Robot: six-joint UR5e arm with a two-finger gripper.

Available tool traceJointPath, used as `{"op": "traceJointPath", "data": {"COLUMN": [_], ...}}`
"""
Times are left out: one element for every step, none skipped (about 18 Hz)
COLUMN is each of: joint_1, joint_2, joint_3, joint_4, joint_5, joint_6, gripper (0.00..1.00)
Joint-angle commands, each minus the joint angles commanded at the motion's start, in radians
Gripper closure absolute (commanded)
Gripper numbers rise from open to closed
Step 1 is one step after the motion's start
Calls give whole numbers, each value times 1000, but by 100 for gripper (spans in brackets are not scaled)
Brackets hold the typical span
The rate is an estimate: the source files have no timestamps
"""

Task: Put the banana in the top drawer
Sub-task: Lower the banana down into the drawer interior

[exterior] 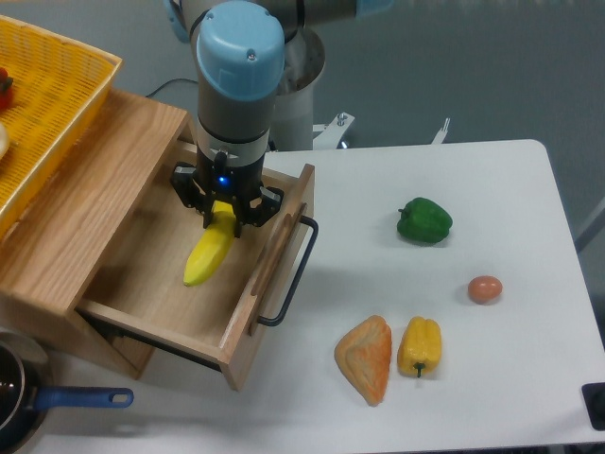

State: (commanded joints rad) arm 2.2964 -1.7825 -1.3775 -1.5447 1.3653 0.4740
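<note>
**Banana held inside the open top drawer**

Fixed camera: The banana (209, 256) is plain yellow, long and gently curved, its upper end clamped between the jaws of the gripper (225, 210), its lower end slanting down toward the drawer floor; whether it touches the wood cannot be told. The top drawer (161, 274) is pulled out, a shallow light-wood box with a black wire loop handle (293, 274). Bare floor lies to the banana's left and front. On the smooth white table (510, 378) lie a glossy green pepper (424, 219), a stubby yellow pepper (420, 346), an orange pastry (366, 357) and a brown egg (484, 288), all well apart from the drawer.
</note>
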Motion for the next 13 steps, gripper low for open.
{"op": "traceJointPath", "data": {"joint_1": [0, -2, -2, -5, -9, -12, -15, -15, -17, -17, -18, -23, -25], "joint_2": [0, 0, 0, 0, -2, -2, -2, -2, -3, -3, -3, -5, -5], "joint_3": [-2, -5, -11, -12, -17, -20, -20, -20, -21, -23, -26, -26, -29], "joint_4": [0, 0, 2, 0, 2, 2, 2, 2, 2, 2, 2, 2, 2], "joint_5": [0, 0, 0, 0, 0, 0, 0, 0, 0, 0, 0, 0, 0], "joint_6": [-2, -2, -2, -2, -2, -2, -2, -2, -2, -2, -2, -2, -2], "gripper": [60, 60, 60, 59, 59, 59, 59, 59, 59, 59, 59, 59, 59]}}
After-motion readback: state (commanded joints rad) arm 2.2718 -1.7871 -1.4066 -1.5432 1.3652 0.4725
